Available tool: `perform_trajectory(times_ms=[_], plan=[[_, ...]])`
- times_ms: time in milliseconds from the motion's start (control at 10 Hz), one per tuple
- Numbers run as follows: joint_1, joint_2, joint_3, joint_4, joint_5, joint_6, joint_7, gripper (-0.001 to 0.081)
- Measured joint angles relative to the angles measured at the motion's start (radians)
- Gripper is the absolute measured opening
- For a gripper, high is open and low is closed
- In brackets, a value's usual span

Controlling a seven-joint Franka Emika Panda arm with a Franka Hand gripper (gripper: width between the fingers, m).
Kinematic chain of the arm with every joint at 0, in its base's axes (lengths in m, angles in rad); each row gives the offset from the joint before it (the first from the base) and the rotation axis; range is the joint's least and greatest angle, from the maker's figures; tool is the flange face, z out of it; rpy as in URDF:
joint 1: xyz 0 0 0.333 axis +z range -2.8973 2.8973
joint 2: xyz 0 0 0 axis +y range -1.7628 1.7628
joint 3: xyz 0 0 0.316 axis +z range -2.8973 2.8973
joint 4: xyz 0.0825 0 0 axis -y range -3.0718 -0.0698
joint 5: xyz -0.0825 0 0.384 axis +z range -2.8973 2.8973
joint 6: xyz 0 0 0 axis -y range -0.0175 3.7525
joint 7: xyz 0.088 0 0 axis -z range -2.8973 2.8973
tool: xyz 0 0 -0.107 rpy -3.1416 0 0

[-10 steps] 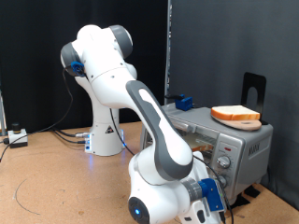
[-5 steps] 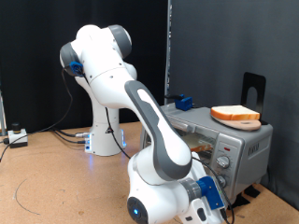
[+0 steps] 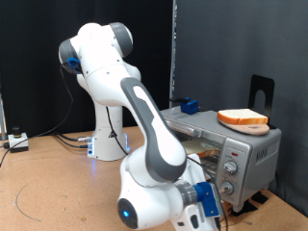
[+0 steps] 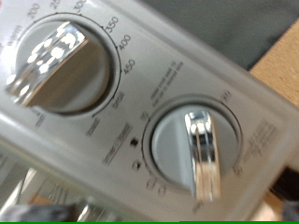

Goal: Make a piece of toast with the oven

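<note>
A slice (image 3: 243,118) sits atop the oven (image 3: 231,146) (door shut) — the gripper (image 3: 214,214) faces its knobs (image 4: 194,149), jaws' state unclear.

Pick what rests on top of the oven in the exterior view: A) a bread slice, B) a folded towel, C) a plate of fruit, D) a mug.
A: a pale-faced bread slice with a tan crust lies flat on the roof of the silver oven.
</note>
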State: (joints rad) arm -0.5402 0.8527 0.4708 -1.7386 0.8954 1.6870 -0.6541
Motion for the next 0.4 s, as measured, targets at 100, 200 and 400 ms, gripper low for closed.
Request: perform_trajectory(times_ms=[100,200,400], plan=[[-0.014,-0.016,-0.006,-0.009,0.0,-0.002,0.025,0.0491],[-0.027,-0.031,-0.016,-0.013,0.0,-0.006,0.055,0.0491],[-0.045,-0.064,-0.046,-0.013,-0.029,-0.058,0.157,0.0766]])
